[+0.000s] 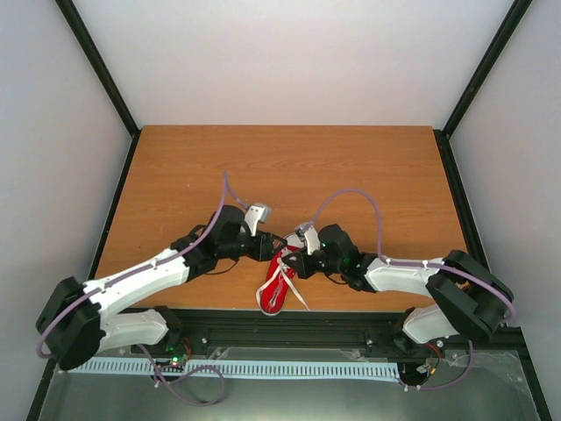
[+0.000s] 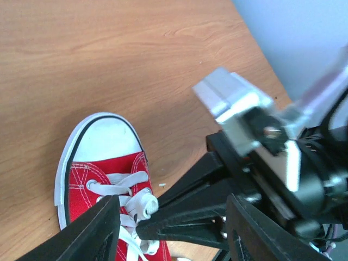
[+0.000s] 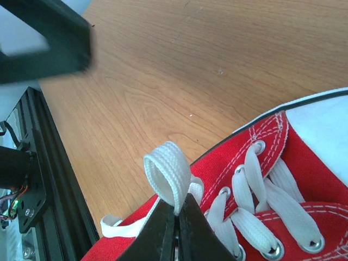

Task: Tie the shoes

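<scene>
The red sneaker (image 1: 279, 285) with white toe cap and white laces lies at the table's near edge between both arms, its toe pointing away. In the right wrist view the shoe (image 3: 304, 163) fills the lower right. My right gripper (image 3: 178, 216) is shut on a folded loop of white lace (image 3: 168, 173) and holds it above the eyelets. In the left wrist view my left gripper (image 2: 174, 234) is open, its fingers (image 2: 98, 231) straddling the right gripper's black tip (image 2: 196, 215) and the lace loop (image 2: 142, 206) over the shoe (image 2: 103, 163). A loose lace end (image 3: 117, 225) trails off the shoe's side.
The wooden table (image 1: 289, 167) stretches away behind the shoe, inside white walls with black frame posts. A black rail (image 1: 289, 320) runs along the near edge and shows in the right wrist view (image 3: 49, 179). The two arms meet closely over the shoe.
</scene>
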Available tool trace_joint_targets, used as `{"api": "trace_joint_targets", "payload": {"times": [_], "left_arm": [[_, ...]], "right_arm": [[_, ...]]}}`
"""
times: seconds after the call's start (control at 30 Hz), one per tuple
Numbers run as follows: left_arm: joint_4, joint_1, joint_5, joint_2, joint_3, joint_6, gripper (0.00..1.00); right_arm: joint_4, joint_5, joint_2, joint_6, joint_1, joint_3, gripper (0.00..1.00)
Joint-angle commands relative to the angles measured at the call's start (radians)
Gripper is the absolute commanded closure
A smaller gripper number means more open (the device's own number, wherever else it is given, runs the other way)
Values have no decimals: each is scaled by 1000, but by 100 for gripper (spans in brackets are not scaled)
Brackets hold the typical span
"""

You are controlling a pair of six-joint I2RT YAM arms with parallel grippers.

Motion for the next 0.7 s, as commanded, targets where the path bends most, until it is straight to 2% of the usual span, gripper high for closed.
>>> {"api": "trace_joint_targets", "payload": {"times": [0.0,0.23,0.5,0.53,0.67], "left_arm": [[74,16,53,87,5,-111,46],[94,23,84,162,8,-137,57],[75,23,67,213,18,-133,64],[71,23,70,221,22,-126,67],[81,23,89,240,27,-118,94]], "right_arm": [[57,-8,-16,-62,6,-10,97],[64,-10,-10,-62,5,-12,97],[68,-13,2,-63,5,-3,97],[69,-14,5,-63,5,-1,97],[73,-15,8,-63,5,4,97]]}}
